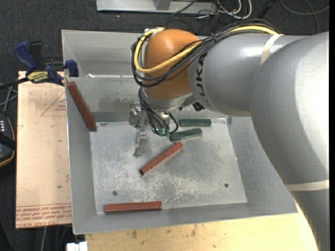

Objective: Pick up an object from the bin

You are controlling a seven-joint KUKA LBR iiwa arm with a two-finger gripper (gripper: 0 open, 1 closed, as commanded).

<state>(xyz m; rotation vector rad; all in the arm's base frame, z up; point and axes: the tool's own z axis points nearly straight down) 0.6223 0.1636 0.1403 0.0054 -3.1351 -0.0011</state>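
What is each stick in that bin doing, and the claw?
diagonal red bar: flat, mid-bin.
left red bar: against left wall.
front red bar: flat.
upper green bar: flat, partly hidden.
lower green bar: flat, slanted.
gripper: low, beside diagonal red bar's end.

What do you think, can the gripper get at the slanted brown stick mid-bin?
Probably yes: the gripper hangs just left of the slanted brown stick, nothing lies on it, and the green sticks are near its upper end only.
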